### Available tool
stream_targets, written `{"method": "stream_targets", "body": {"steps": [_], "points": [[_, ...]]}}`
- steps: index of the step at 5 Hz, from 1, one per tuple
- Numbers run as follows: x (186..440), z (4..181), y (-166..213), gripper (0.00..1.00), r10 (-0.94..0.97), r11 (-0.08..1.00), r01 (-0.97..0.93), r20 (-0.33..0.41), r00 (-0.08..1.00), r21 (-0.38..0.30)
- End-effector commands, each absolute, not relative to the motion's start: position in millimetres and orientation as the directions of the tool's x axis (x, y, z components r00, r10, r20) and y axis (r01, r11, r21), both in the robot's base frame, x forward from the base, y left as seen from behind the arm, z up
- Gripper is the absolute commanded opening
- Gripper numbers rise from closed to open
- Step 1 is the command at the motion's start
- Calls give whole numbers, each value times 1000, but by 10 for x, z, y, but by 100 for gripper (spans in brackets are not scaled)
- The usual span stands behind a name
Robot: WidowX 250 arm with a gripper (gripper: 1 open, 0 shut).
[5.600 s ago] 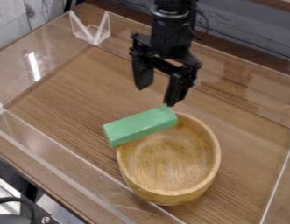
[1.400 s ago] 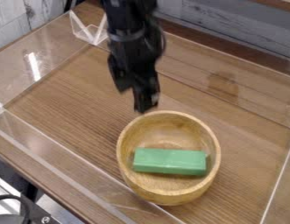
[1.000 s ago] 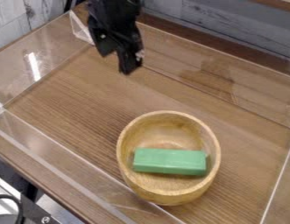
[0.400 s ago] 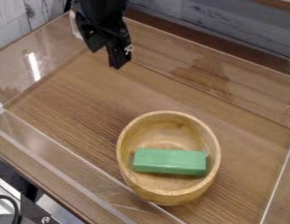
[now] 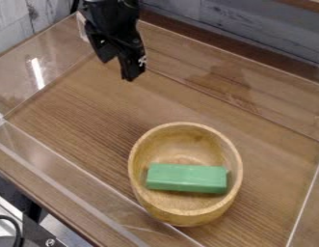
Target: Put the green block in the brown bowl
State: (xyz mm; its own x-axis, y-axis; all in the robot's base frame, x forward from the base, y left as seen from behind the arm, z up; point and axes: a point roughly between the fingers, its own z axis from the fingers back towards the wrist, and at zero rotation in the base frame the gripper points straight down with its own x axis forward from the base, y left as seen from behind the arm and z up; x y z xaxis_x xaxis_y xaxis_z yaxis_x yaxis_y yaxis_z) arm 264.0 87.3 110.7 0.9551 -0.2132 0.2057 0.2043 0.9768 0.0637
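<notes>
camera view: the green block (image 5: 188, 178) lies flat inside the brown bowl (image 5: 148, 143), down on the bottom, a little toward the near side. it lies the long way across the bowl and no end pokes over the rim. the bowl sits on the wooden table (image 5: 71, 106), toward the near right part.

the gripper (image 5: 128, 64) hangs up high near the far left of the table, well apart from the bowl. it holds nothing. its two fingers (image 5: 132, 66) point down and look a little apart, but they are dark and close to each other, so i cannot tell for sure if it is open or closed.

a clear wall (image 5: 52, 39) goes around the table, and a small clear stand (image 5: 100, 31) is at the far edge, near the arm.

going by this, the job looks done, since the block is in the bowl. the only step left is a small one: the arm should keep away from the bowl. to do that well, it should stay high and move slowly, so it does not bump the bowl or the clear wall and tip the block out.
</notes>
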Motion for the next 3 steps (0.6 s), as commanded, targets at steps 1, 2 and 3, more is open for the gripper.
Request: {"method": "stream_targets", "body": {"steps": [1, 2, 3], "points": [[2698, 1142, 906, 100, -215, 976, 201, 231, 949, 84], [2734, 1095, 930, 100, -222, 974, 206, 232, 947, 88], [2775, 1052, 963, 100, -228, 973, 212, 233, 945, 95]]}}
